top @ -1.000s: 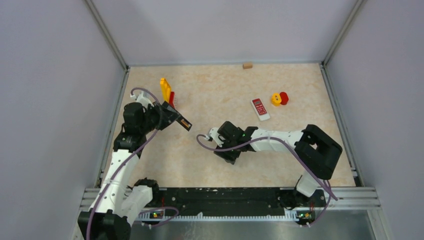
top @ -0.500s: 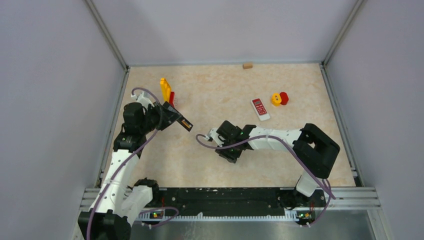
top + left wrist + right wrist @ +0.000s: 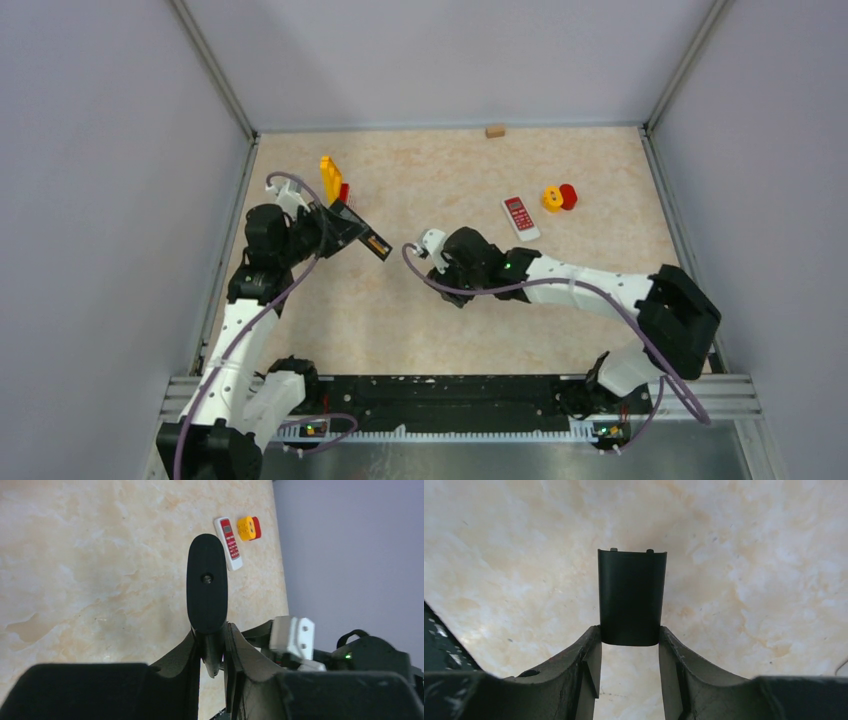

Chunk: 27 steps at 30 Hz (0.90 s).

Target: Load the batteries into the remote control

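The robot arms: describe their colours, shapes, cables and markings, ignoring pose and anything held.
The left arm and right arm have white links and black joints. A purple cable loops along each. The left end effector and right end effector are black with curved fingers. A green light glows near the right wrist.

Beige marbled desk (image 3: 450, 170), matte finish. Boxed in on three sides by plain pale lilac panels: back wall (image 3: 440, 60), left wall (image 3: 100, 200), right wall (image 3: 770, 150). Silver metal corner posts (image 3: 212, 68) slanting up from both far corners. Black and silver rail (image 3: 460, 392) along near edge. Soft even light, faint shadows.
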Each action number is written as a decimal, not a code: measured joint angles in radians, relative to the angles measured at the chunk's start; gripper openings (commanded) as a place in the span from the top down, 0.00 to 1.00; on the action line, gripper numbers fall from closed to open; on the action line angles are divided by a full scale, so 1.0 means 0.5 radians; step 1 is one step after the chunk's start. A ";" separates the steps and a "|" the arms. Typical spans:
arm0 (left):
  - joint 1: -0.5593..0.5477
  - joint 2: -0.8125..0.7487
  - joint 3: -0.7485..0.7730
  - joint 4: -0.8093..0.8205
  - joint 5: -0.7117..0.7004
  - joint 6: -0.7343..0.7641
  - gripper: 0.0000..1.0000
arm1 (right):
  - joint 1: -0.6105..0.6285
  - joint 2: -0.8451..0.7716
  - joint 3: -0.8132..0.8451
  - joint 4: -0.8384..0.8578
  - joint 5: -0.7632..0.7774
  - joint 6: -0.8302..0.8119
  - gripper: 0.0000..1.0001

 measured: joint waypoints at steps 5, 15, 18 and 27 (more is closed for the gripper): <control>-0.001 0.000 -0.069 0.220 0.172 -0.063 1.00 | 0.000 -0.330 -0.009 0.188 -0.056 0.108 0.74; -0.001 -0.102 -0.233 0.671 0.374 -0.171 1.00 | 0.052 -0.456 0.308 0.286 -0.104 0.349 0.75; -0.001 -0.151 -0.233 0.759 0.411 -0.169 1.00 | 0.120 -0.377 0.474 0.237 -0.069 0.346 0.75; -0.001 -0.212 -0.233 0.796 0.494 -0.095 1.00 | 0.262 -0.131 0.755 0.031 0.114 0.256 0.75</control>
